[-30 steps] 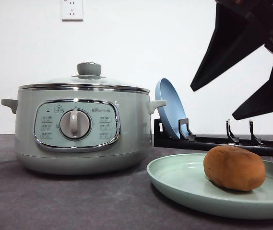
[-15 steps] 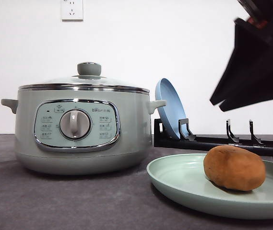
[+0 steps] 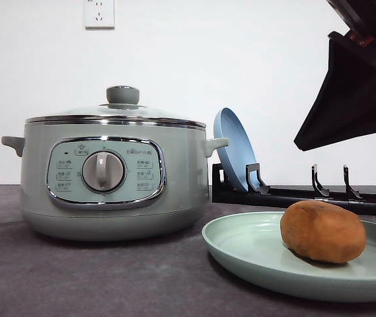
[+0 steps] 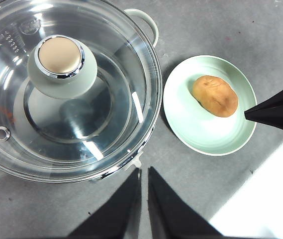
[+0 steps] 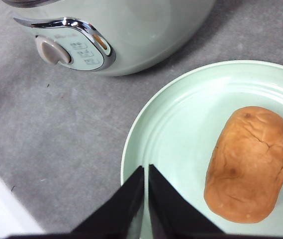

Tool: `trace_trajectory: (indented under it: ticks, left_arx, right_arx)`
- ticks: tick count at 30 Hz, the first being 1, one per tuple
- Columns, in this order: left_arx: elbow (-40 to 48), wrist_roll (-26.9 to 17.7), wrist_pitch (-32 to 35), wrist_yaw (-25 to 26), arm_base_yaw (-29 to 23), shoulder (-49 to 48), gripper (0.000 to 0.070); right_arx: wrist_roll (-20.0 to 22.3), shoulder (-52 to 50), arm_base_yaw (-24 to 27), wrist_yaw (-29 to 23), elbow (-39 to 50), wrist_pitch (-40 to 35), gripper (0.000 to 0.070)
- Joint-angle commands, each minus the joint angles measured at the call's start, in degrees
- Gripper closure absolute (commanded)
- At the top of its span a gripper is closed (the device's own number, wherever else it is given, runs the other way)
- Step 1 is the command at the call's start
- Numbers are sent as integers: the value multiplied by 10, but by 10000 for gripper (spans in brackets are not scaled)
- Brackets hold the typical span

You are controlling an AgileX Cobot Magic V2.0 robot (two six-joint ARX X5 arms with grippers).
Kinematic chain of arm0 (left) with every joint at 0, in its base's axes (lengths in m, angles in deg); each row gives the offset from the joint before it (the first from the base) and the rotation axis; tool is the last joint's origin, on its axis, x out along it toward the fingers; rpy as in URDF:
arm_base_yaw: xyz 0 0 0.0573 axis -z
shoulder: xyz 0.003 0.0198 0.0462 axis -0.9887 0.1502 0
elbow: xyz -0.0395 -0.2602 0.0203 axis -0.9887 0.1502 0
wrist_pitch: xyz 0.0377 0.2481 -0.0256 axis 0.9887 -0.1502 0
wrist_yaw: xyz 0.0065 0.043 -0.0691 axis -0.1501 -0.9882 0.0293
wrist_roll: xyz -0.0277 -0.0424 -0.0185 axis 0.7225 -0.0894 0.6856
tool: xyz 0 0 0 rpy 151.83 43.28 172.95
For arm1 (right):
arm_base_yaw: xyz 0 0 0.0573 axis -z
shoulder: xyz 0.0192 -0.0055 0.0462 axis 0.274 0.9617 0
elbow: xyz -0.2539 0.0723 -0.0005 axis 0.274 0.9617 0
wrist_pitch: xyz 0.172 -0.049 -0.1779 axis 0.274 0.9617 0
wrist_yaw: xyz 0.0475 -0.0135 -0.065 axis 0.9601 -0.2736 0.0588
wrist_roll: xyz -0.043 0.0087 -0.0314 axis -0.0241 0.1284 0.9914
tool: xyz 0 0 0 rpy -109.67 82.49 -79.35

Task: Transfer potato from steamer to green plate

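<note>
Potato (image 3: 322, 231) lies on the green plate (image 3: 254, 254), resting flat on its side, off-centre toward one rim; task looks done. Plate sits on the grey desk (image 3: 75, 277) just beside the steamer (image 3: 112, 175), whose glass lid (image 4: 66, 84) is seated on top. Right gripper (image 5: 145, 199) hangs above the plate's near rim, fingers pressed together with only a sliver between, nothing held. Left gripper (image 4: 144, 199) hovers over the desk by the steamer's rim, likewise pinched closed and empty. Blue plate (image 3: 235, 148) stands in the black rack (image 3: 306, 191) behind. Risks, as I judge them: right arm dropping low on its way out could clip the plate rim and roll the potato off; left arm swinging sideways could knock the lid knob (image 4: 59, 56).
</note>
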Motion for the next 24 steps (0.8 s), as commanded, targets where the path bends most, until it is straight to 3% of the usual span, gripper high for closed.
trace_trajectory:
  ticks: [1,11,13,18,24]
  left_arx:
    - [-15,1,4,2,3,6,685]
    - [-15,0,5,1,2,4,685]
    - [-15,-30,10,0,1,-7,685]
    - [-7,-33,138,0,-19,-63,685]
    - [46,-16,314,-1,-99,-177,685]
  right_arx:
    - [-5,3,-3,0,-3,-4,700]
    - [-5,3,-3,0,-3,-4,700]
    - [-5,3,-3,0,-3,-4,700]
    - [-5,3,-3,0,-3,-5,700]
    - [-5,3,-3,-4,-3,-8,700]
